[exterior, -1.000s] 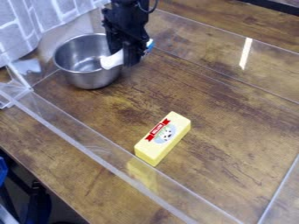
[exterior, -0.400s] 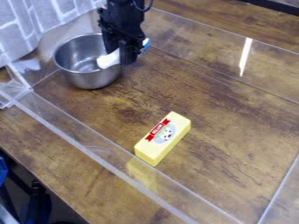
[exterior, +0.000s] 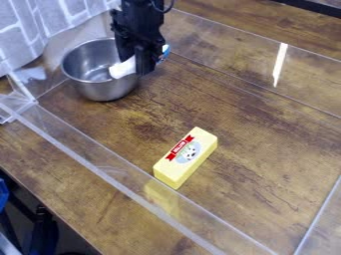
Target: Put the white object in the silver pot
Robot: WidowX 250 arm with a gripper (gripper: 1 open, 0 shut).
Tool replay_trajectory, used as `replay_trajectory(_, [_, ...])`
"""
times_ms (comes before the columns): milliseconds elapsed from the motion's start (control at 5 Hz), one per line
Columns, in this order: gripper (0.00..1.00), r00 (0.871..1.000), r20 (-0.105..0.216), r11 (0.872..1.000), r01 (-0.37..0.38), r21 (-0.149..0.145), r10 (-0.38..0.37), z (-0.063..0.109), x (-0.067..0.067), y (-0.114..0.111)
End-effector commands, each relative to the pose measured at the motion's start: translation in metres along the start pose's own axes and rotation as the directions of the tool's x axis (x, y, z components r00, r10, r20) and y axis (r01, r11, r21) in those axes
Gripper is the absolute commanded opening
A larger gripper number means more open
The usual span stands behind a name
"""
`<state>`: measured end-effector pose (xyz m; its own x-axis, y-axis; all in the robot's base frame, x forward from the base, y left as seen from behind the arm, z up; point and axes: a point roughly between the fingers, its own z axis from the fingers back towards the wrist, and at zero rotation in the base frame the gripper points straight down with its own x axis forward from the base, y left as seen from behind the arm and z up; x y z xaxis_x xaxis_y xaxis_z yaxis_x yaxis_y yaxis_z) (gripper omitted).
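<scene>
The silver pot (exterior: 88, 68) stands at the back left of the wooden table, round and shiny. My black gripper (exterior: 138, 60) hangs over the pot's right rim, shut on the white object (exterior: 124, 69), whose white end pokes out below the fingers, just above the rim. The other end of the white object, white and blue, shows to the right of the gripper.
A yellow block with a white-red label (exterior: 185, 157) lies toward the front of the table. A clear plastic wall (exterior: 80, 149) runs along the front left edge. A patterned cloth (exterior: 34, 30) hangs behind the pot.
The gripper has shifted slightly left with the white object, closer over the pot's rim.
</scene>
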<state>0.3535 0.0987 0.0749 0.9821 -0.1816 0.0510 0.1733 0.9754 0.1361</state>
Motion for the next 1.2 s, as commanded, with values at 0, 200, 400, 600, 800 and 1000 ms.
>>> replay_trajectory(0, [0.0, 0.996, 0.086, 0.999, -0.034, 0.039, 0.031, 0.035, 0.005, 0.015])
replay_trajectory(200, [0.0, 0.995, 0.089, 0.999, -0.04, 0.037, 0.037, 0.04, 0.004, 0.015])
replay_trajectory(400, [0.0, 0.995, 0.093, 0.998, -0.046, 0.035, 0.042, 0.044, 0.003, 0.016])
replay_trajectory(600, [0.0, 0.994, 0.096, 0.998, -0.051, 0.032, 0.048, 0.048, 0.002, 0.016])
replay_trajectory(800, [0.0, 0.994, 0.096, 0.998, -0.058, 0.03, 0.055, 0.047, 0.001, 0.019])
replay_trajectory(1000, [0.0, 0.994, 0.095, 0.997, -0.065, 0.028, 0.062, 0.045, 0.0, 0.021])
